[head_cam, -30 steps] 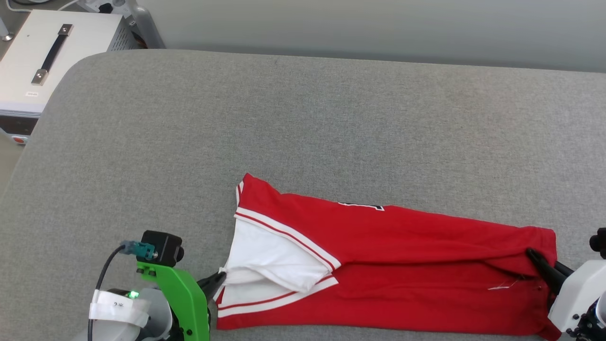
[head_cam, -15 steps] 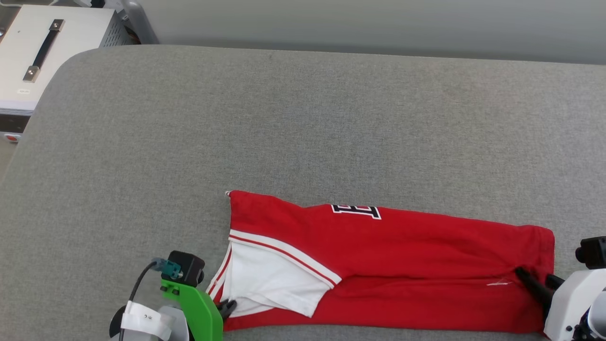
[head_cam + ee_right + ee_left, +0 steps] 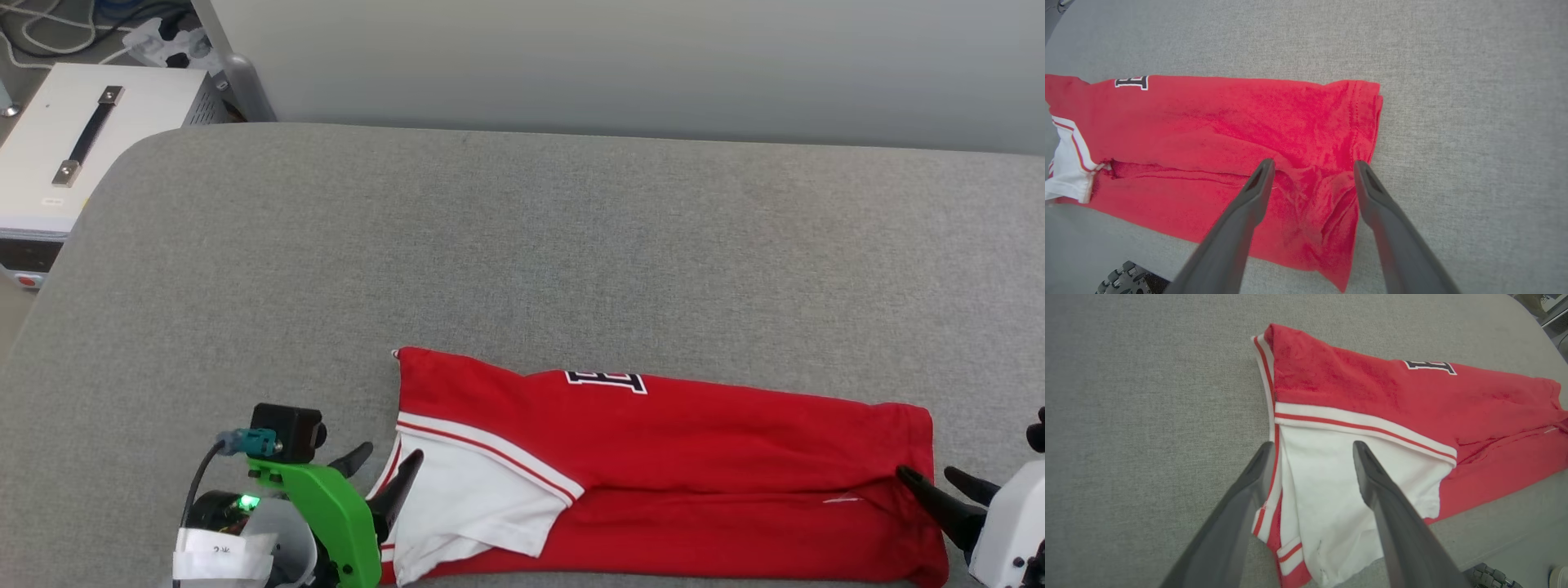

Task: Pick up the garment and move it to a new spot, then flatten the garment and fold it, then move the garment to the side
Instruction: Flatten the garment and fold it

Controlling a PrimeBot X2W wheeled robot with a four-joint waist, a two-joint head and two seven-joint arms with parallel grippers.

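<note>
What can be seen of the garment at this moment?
The garment is a red jersey shirt, folded lengthwise into a long strip, flat on the gray fabric surface near its front edge. A white sleeve with red-white trim lies at its left end; part of black, white-outlined lettering shows at the far fold. The open left gripper and right gripper straddle its ends.

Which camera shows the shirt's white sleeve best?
Left wrist view: the white sleeve lies close between the open left gripper's fingers. The head view shows it smaller; the right wrist view catches a sliver at its edge.
</note>
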